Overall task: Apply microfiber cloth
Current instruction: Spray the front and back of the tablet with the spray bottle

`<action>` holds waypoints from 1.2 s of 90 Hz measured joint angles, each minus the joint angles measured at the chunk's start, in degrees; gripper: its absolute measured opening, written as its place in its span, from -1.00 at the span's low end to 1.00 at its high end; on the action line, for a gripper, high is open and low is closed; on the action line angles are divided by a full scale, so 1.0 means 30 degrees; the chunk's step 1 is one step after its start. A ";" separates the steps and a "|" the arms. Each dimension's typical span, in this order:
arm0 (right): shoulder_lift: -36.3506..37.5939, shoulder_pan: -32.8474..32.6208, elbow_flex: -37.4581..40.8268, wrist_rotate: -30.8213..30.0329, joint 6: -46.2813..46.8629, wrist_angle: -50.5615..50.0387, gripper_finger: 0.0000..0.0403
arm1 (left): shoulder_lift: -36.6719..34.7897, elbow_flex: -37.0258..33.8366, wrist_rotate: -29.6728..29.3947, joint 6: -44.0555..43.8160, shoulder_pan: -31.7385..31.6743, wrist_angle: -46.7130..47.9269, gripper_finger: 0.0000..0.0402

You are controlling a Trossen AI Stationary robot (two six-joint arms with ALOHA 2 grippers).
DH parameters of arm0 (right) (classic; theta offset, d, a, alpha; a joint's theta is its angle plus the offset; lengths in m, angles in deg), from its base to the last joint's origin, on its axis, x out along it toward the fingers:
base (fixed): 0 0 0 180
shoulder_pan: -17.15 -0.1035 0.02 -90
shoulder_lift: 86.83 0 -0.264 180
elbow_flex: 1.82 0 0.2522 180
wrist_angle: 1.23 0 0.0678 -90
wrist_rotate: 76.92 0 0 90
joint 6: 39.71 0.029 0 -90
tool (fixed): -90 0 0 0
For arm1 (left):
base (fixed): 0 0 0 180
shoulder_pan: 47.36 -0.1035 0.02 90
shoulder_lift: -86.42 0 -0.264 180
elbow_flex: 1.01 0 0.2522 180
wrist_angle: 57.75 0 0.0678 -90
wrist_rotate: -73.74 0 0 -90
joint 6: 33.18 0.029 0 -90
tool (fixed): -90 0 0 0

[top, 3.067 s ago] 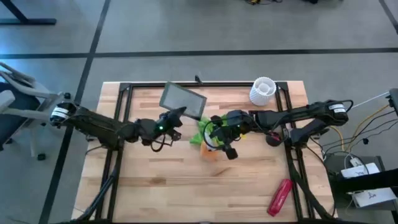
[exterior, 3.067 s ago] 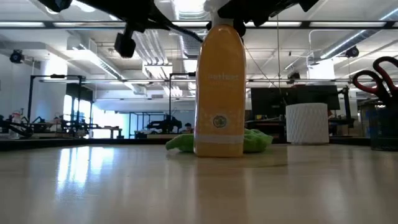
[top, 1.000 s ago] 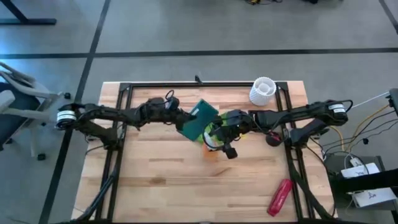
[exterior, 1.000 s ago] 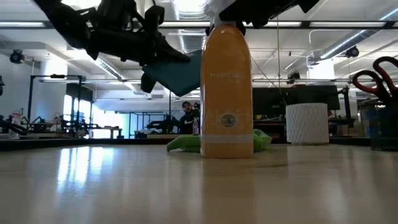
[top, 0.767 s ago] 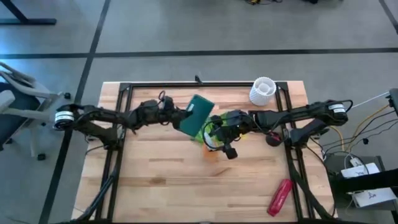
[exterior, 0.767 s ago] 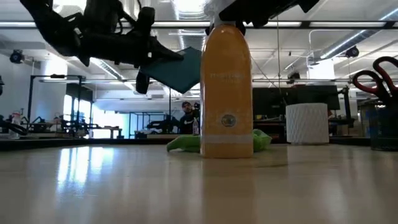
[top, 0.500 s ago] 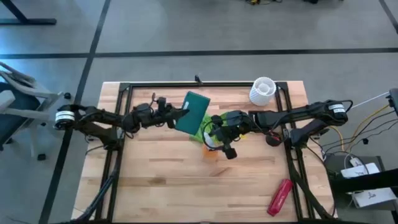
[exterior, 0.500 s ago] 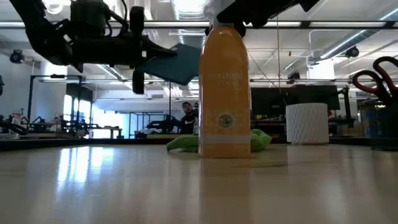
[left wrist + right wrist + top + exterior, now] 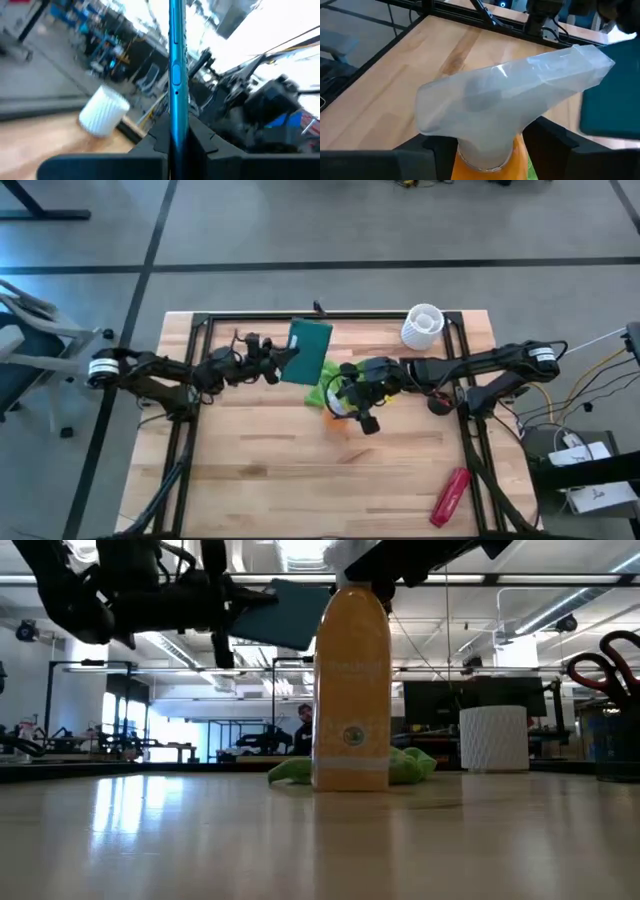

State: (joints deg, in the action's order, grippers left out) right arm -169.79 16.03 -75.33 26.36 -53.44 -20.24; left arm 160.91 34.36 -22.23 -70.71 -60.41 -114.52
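Observation:
The lime-green microfiber cloth (image 9: 326, 383) lies bunched on the table mid-far, behind the base of an orange spray bottle (image 9: 350, 690) in the low view, its ends (image 9: 412, 764) showing on either side. My right gripper (image 9: 492, 150) is shut on that bottle. My left gripper (image 9: 276, 363) reaches in from the left and is shut on a dark teal flat device (image 9: 307, 352), held in the air just left of and beyond the cloth. In the low view the device (image 9: 285, 616) hangs high, beside the bottle's top. My left gripper pinches the device's near-left edge (image 9: 177, 127) between its two fingers, coming level from the table's left. The device juts out past the fingers, lifted clear of the table, with its broad face up in the high view. My right gripper has a finger (image 9: 551, 145) on each side of the bottle's orange neck (image 9: 487, 161), just under the pale spray head (image 9: 510, 95). It comes from the table's right. The bottle stands upright, and its base (image 9: 350, 784) appears to rest on the table.
A white ribbed cup (image 9: 423, 325) stands at the far right. A red oblong object (image 9: 450, 495) lies near the right front corner, and a dark round thing (image 9: 440, 402) lies under the right arm. Black frame rails (image 9: 190, 430) run along both sides. Bare wood (image 9: 300, 470) spreads toward the near edge.
My left gripper has drawn back toward the table's left and far edges, rising and turning as it went. The device has been lifted off the table, and now sits higher and tilted. My right gripper stays on the bottle.

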 joint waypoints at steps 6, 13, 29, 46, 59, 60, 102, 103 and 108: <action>0.0000 0.0000 0.0000 -0.0010 -0.0023 -0.0004 -0.06 | -0.0150 0.0000 -0.0461 0.0332 0.0000 -0.0231 -0.96; 0.0000 0.0000 0.0000 -0.0022 -0.0057 0.0000 -0.02 | -0.0268 -0.0001 -0.1363 0.0682 0.0000 -0.0190 -0.96; 0.0004 0.0007 -0.0007 -0.0258 -0.0022 0.0007 0.05 | -0.0500 -0.0190 -0.4276 0.2284 0.0179 -0.0268 -0.96; -0.0132 0.0004 -0.0033 -0.1384 0.0401 0.0145 0.02 | -0.0449 -0.0270 -0.8316 0.6502 0.1748 -0.1119 -0.97; -0.0441 0.0007 -0.0029 -0.1494 0.0233 0.0897 0.03 | -0.0112 -0.0267 -0.8716 0.9106 0.2710 -0.3170 -0.97; -0.0493 0.0007 -0.0031 -0.1496 0.0233 0.1041 0.03 | -0.0098 -0.0260 -0.8714 0.9132 0.2750 -0.3186 -0.97; -0.0882 0.0015 -0.0051 -0.3129 0.0331 0.1412 -0.33 | 0.0700 0.0472 -0.8696 0.9985 0.2856 -0.5120 -0.98; -0.0882 0.0015 -0.0051 -0.3135 0.0320 0.1417 -0.32 | 0.0690 0.0467 -0.8701 0.9985 0.2856 -0.5144 -0.98; -0.0882 0.0015 -0.0051 -0.3116 0.0289 0.1387 -0.29 | 0.0673 0.0459 -0.8702 0.9993 0.2856 -0.5222 -0.98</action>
State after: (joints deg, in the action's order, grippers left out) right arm -172.44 16.07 -75.48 17.01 -52.58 -16.08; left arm 162.93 35.74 -48.34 -40.73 -51.85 -130.18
